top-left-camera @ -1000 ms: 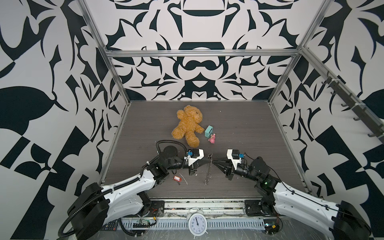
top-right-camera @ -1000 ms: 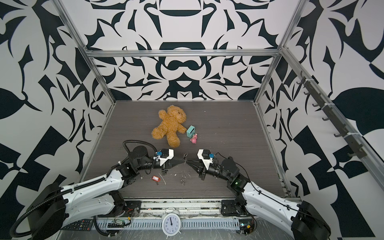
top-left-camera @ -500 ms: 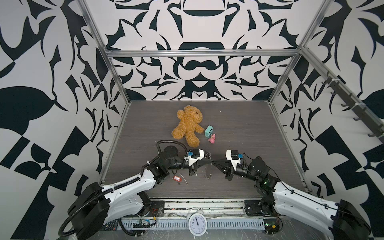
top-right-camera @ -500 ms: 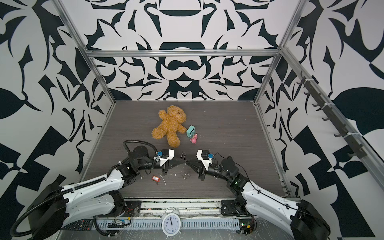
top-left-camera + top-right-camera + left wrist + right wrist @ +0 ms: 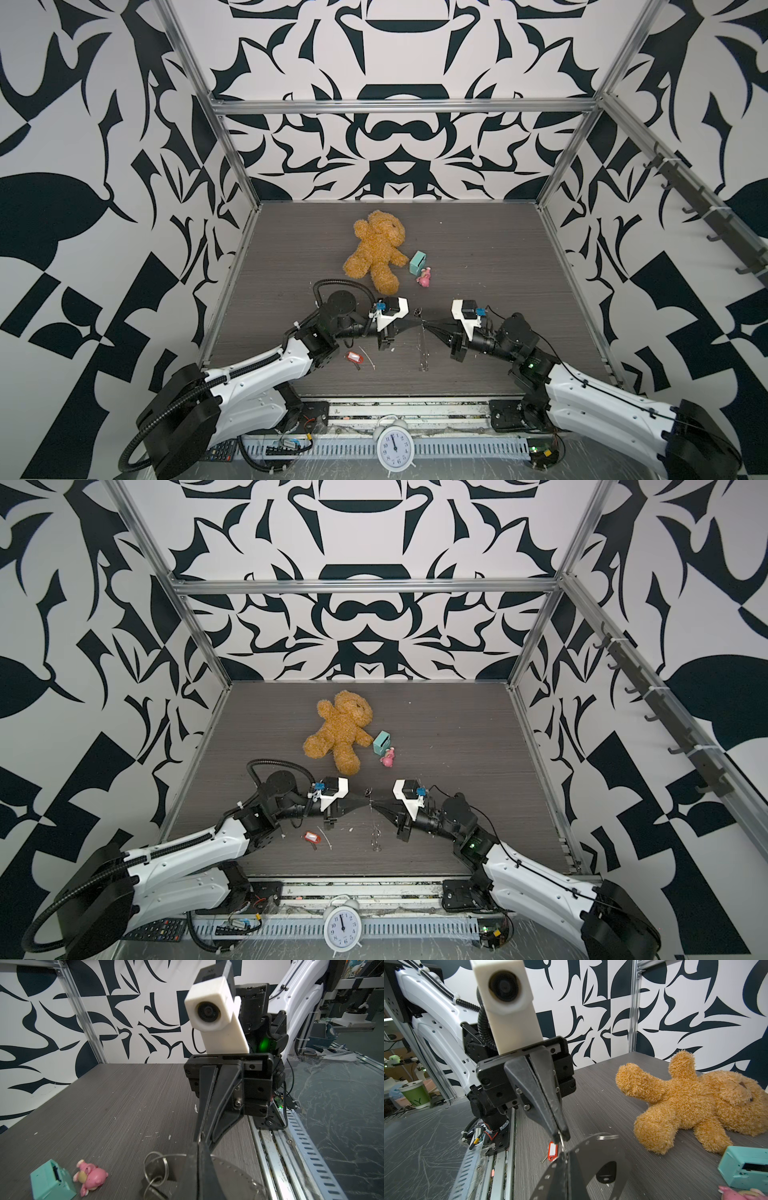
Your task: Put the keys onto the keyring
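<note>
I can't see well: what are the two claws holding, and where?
The left gripper pinches the keyring; the right gripper pinches the strap at its edge.

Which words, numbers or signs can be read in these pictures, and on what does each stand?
"AY": green cup, rest of the word hidden.
"12", "6" and the other hour numerals: alarm clock face.
red tag: label window blank.
remote control: buttons too small to read.

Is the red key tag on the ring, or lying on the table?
Lying on the table. The red key tag rests flat beside the left arm, apart from the keyring, which hangs in the air.
</note>
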Tool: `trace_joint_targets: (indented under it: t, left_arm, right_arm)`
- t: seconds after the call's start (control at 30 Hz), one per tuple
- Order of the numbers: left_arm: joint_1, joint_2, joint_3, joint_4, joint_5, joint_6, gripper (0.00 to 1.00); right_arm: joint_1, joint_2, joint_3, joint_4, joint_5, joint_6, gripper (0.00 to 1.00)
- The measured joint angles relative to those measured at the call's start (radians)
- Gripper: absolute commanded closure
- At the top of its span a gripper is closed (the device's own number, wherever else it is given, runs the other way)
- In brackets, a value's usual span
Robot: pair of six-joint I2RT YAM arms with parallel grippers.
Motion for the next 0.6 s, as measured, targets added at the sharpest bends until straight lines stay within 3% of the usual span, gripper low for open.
trace_joint_targets:
  t: [0.6]
  left_arm:
    - [-0.005, 0.023, 0.043, -0.034, -0.009, 0.046, 0.79]
  right_arm:
    - [0.001, -0.001, 0.0, -0.047, 0.015, -0.029, 1.0]
